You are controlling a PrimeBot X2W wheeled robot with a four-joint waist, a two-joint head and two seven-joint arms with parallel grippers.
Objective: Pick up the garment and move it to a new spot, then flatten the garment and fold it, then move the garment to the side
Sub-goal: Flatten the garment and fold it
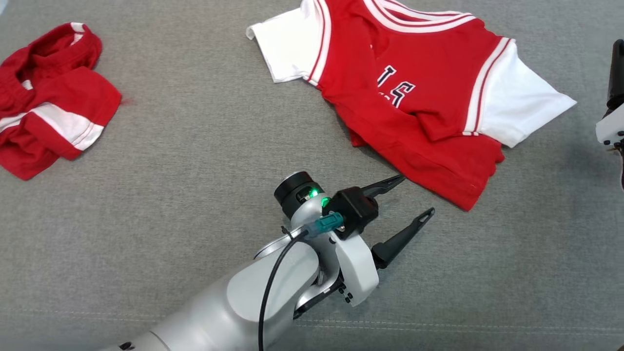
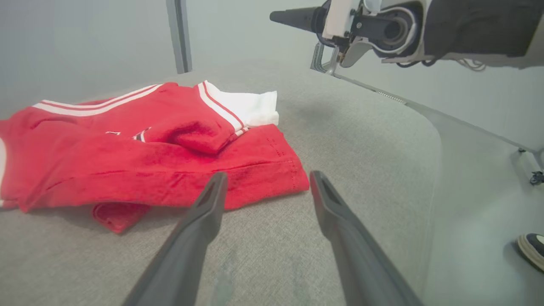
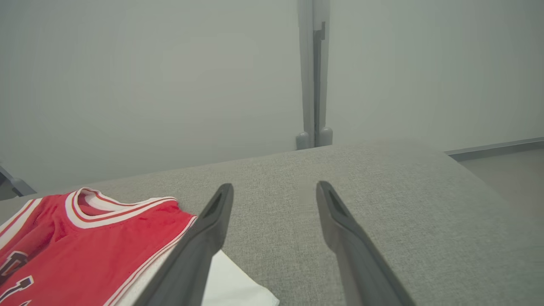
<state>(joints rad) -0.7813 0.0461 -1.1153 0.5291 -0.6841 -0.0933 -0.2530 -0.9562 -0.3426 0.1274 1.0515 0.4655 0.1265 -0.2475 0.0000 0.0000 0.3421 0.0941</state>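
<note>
Jersey [image 1: 414, 97] in red and white rumpled on the grey bench [image 1: 195, 170], left jaws apart just beside its hem [image 1: 438, 180], right jaws apart near its white sleeve [image 1: 526, 105], red shorts [image 1: 48, 97] well apart

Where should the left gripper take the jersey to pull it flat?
Probably the near hem corner of the jersey: it lies free at the edge, just ahead of the open left gripper. Come in low from the near side.

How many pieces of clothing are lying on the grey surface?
2: a red-and-white jersey, upper right in the head view; crumpled red shorts at its left edge. None seems hidden.
</note>
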